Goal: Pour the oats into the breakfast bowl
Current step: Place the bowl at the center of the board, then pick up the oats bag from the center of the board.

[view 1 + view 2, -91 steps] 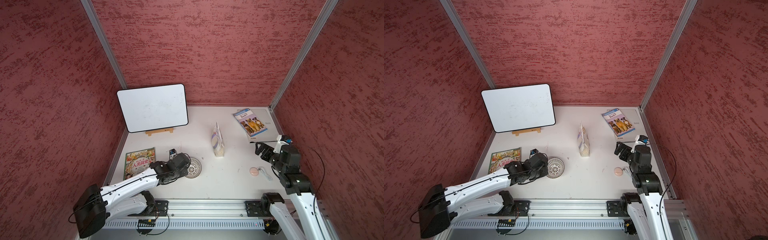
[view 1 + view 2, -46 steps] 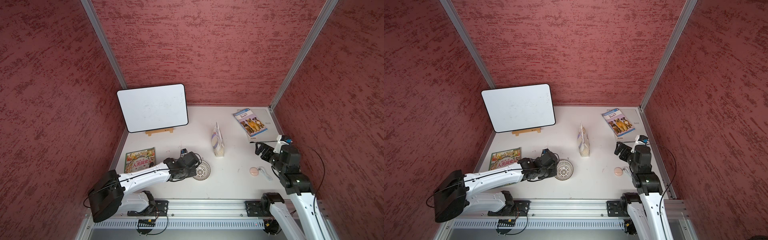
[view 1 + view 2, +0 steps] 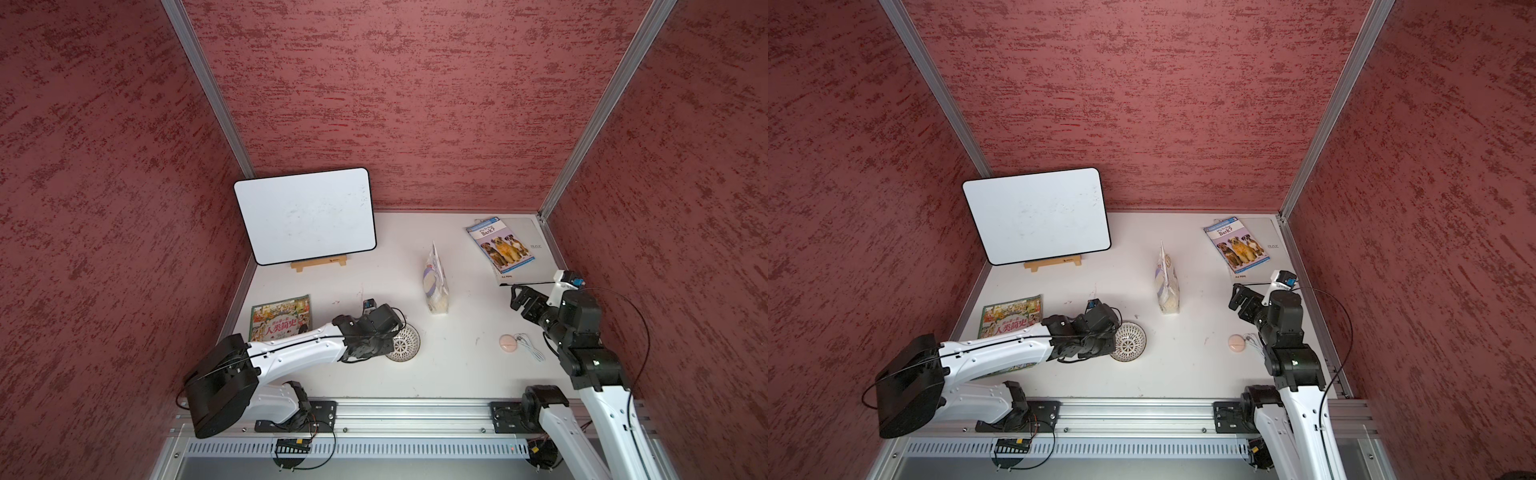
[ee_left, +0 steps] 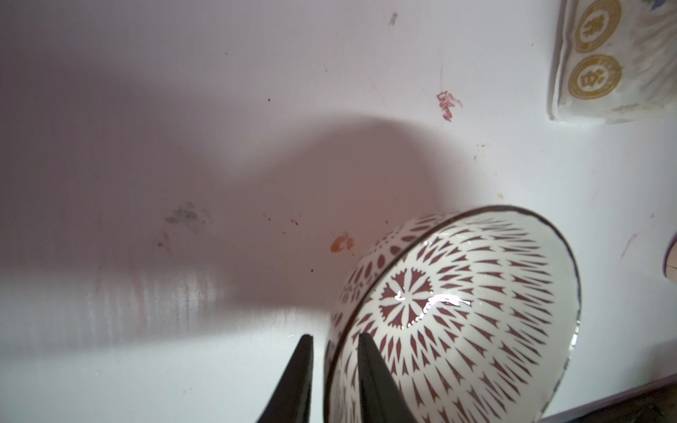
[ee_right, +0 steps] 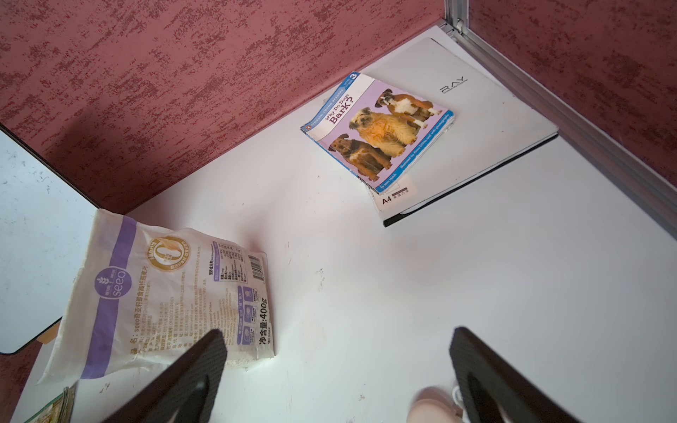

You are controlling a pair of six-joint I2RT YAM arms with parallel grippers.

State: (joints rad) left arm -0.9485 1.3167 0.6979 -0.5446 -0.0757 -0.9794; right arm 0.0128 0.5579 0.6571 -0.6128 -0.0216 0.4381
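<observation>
L claw slack astride breakfast bowl rim, unseen in both top views; R claw agape, empty.

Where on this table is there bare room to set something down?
Free: the back middle between the whiteboard and the oats pouch; the front stretch between the breakfast bowl and the pink disc. Crowded: front left, with left arm, bowl and picture book; back right corner, with the dog book.
</observation>
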